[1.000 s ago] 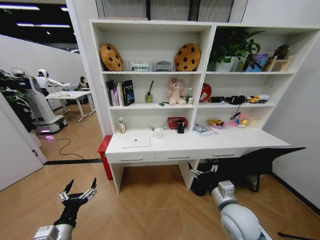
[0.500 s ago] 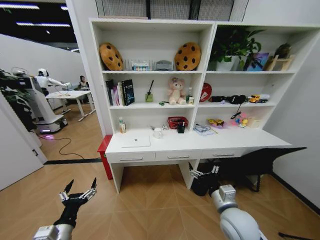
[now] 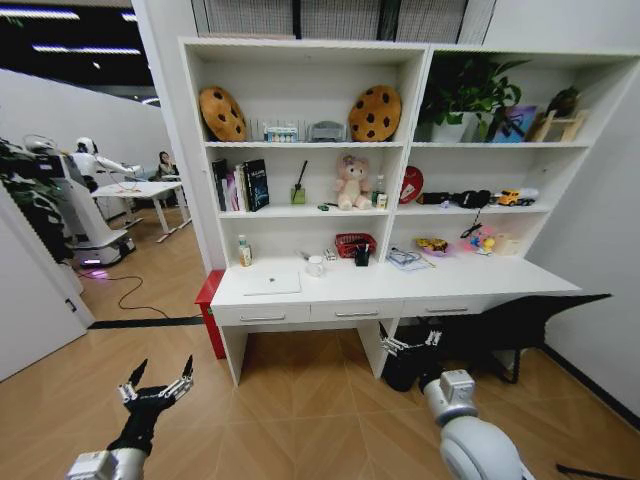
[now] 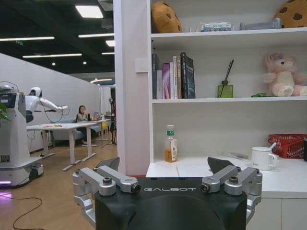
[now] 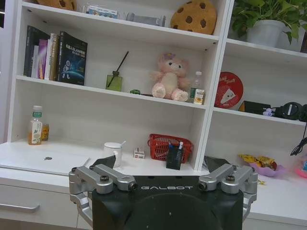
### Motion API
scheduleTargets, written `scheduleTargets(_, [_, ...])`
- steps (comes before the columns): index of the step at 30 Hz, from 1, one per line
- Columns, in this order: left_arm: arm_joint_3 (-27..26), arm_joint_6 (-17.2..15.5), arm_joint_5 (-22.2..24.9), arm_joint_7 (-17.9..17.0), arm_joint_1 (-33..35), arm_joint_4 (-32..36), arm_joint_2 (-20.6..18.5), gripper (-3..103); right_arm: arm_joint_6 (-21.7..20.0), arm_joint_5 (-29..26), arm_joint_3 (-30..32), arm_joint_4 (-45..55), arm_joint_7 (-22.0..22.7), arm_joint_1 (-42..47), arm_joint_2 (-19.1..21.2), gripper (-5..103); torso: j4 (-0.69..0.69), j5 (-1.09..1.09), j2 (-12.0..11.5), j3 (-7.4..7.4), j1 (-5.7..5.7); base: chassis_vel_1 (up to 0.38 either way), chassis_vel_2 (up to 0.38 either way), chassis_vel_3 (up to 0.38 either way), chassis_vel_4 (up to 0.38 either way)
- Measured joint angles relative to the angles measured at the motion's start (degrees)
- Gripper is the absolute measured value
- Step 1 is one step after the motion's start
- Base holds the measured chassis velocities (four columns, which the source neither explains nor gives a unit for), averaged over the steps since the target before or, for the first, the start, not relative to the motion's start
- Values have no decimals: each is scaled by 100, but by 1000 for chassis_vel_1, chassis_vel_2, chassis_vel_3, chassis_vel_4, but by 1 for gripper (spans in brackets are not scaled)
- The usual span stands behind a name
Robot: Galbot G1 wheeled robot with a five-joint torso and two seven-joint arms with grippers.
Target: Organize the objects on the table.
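Silver laptop [image 3: 272, 284] lies closed and flat on the white desk [image 3: 480, 279], ahead of and below both grippers, nearer the left one's side. A bottle with a green cap [image 4: 170, 143] stands at the desk's back beyond it. Left gripper [image 3: 156, 391] and right gripper [image 3: 410, 346] are held above desk height, well short of the desk, fingers spread, grasping nothing.

The brand name "GALBOT" is showing in pale letters on the black body of the left gripper [image 4: 166, 168] and the right gripper [image 5: 161, 168], just behind each one's spread fingers.
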State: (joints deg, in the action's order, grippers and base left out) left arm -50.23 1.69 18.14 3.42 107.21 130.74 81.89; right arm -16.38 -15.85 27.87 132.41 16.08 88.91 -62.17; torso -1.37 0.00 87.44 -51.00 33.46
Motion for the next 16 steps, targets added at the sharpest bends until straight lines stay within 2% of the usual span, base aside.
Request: scheduleTargets(16, [0,0,0,0,0,0,0,100,-8,-3,0,0,3,-5,4,100,0,0,0,0,0,0,0,0,0])
